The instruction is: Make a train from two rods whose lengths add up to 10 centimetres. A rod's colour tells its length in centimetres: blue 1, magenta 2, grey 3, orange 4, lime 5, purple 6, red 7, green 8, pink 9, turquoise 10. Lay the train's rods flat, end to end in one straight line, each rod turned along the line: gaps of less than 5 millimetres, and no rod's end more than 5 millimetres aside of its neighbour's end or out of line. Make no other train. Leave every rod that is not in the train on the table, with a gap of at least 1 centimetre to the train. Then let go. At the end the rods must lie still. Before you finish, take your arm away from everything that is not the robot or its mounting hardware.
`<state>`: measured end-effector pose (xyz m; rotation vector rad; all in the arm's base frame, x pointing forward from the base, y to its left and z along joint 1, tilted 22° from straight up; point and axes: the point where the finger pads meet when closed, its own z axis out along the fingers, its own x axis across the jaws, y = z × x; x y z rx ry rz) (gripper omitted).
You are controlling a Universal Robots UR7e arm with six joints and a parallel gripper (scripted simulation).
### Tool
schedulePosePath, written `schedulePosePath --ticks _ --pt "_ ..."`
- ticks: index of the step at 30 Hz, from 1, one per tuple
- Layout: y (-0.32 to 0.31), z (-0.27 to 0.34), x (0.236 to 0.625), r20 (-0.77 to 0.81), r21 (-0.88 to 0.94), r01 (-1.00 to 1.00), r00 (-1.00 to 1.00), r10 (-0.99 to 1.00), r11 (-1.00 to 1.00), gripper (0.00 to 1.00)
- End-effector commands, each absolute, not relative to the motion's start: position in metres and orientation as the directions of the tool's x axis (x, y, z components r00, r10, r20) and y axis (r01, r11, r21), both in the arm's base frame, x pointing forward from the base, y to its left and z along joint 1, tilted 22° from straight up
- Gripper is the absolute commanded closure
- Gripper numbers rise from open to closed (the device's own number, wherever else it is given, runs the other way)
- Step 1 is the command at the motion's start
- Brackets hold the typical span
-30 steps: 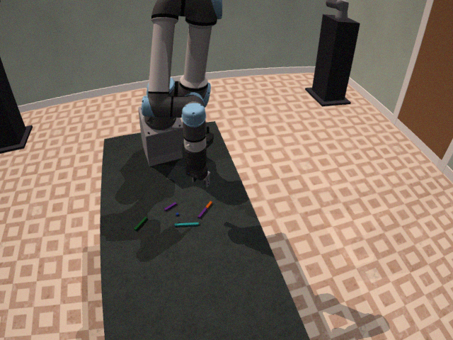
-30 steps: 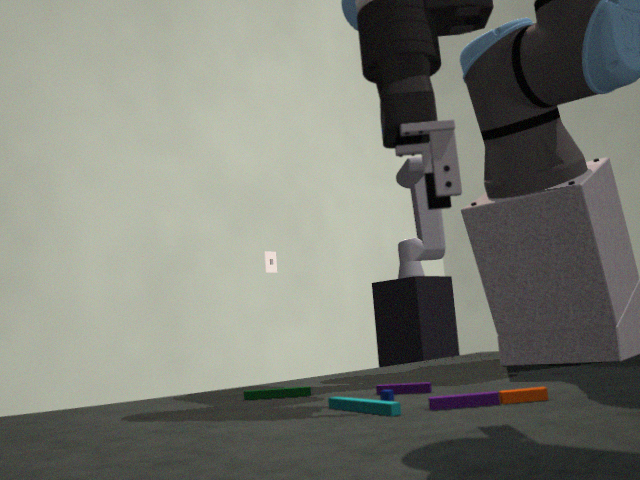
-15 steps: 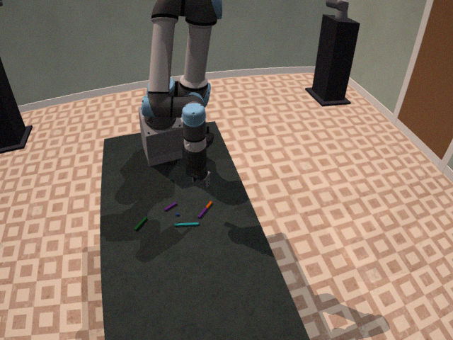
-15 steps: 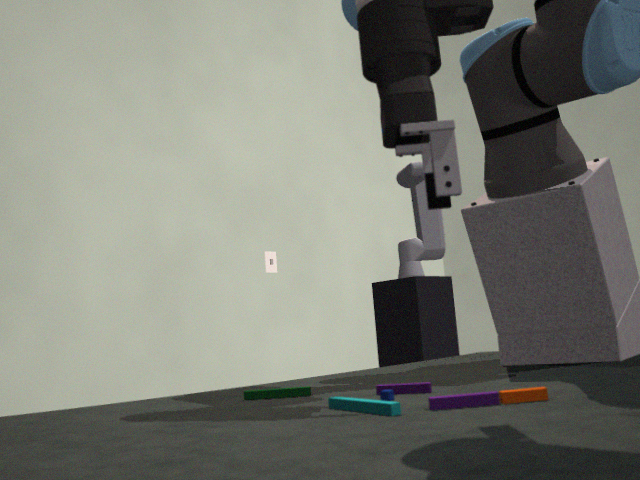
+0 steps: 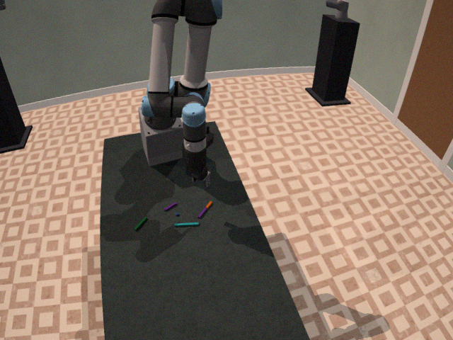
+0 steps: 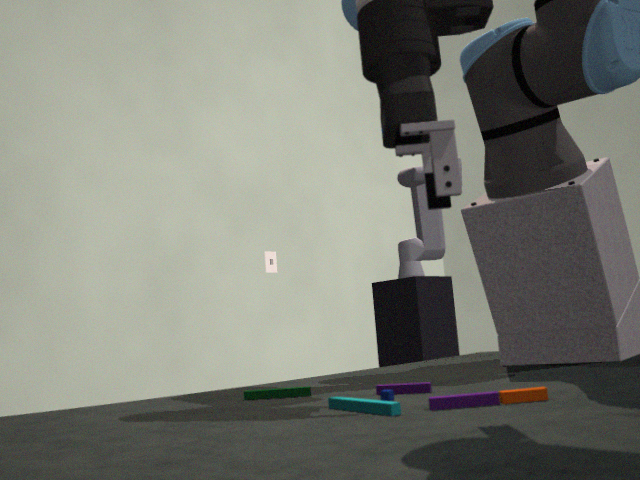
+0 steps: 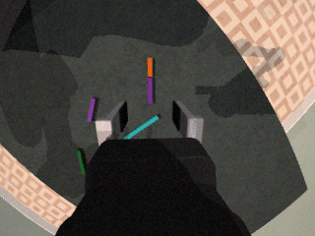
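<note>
Two rods, orange [image 5: 209, 205] [image 6: 523, 395] [image 7: 150, 67] and purple [image 5: 202, 212] [image 6: 464, 400] [image 7: 151, 90], lie end to end on the counter [image 5: 190, 278] [image 6: 206, 444] [image 7: 236, 172], below the wide-open, empty claw [image 5: 201, 181] [image 6: 439, 201] [image 7: 150, 110].

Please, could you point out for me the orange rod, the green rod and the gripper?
orange rod [image 6: 523, 395]: exterior view, middle of its side
green rod [image 5: 141, 223]: top view, its middle
gripper [image 7: 150, 110]: wrist view, midway between the fingertips

Dark table [image 5: 190, 285] [image 6: 206, 444] [image 7: 256, 172], orange rod [image 5: 209, 205] [image 6: 523, 395] [image 7: 150, 67] meeting purple rod [image 5: 202, 212] [image 6: 464, 400] [image 7: 151, 90], turquoise rod [image 5: 187, 224] [image 6: 363, 406] [image 7: 143, 127] near
</note>
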<state>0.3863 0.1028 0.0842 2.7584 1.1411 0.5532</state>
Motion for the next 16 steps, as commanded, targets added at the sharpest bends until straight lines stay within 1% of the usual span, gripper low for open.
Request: schedulePosePath --ticks 1,16 --pt "0.1028 0.0846 0.3865 0.291 0.233 0.662 0.652 0.700 -0.713 0.00" --pt "0.1028 0.0846 0.3865 0.291 0.233 0.662 0.652 0.700 -0.713 0.00"
